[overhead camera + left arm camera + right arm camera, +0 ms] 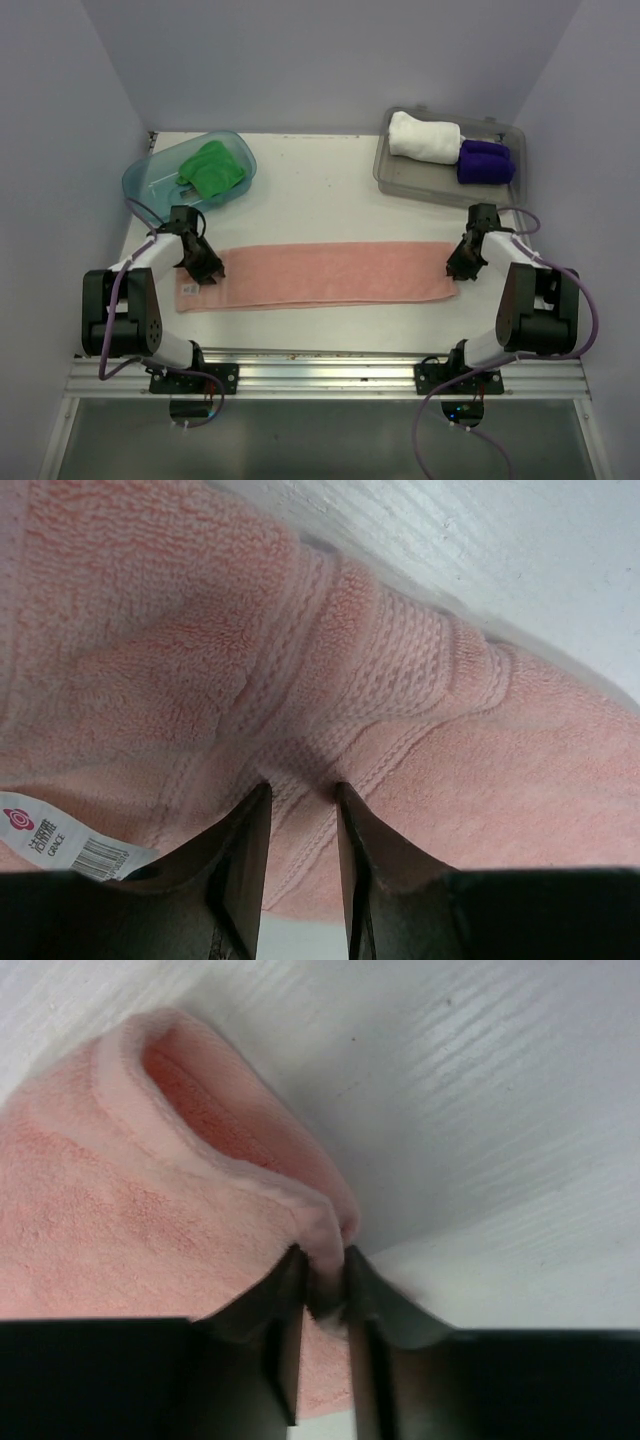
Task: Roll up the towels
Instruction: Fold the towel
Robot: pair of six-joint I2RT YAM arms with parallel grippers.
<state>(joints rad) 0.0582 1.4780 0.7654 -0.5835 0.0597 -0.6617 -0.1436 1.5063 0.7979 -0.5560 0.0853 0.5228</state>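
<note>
A long pink towel (320, 274) lies flat across the front of the table. My left gripper (205, 272) is at its left end. In the left wrist view the jaws (302, 795) stand narrowly apart, pressed into the pink towel (400, 680), whose creases run in between them. My right gripper (458, 268) is at the right end. In the right wrist view it (325, 1260) is shut on the middle of the towel's right edge, and the pink towel (120, 1200) curls up into a lifted fold beyond the fingertips.
A blue tub (140, 178) at the back left holds a green towel (212, 167). A clear bin (400, 180) at the back right holds a rolled white towel (424, 137) and rolled purple towels (485, 160). A white label (50, 845) sits at the towel's left end.
</note>
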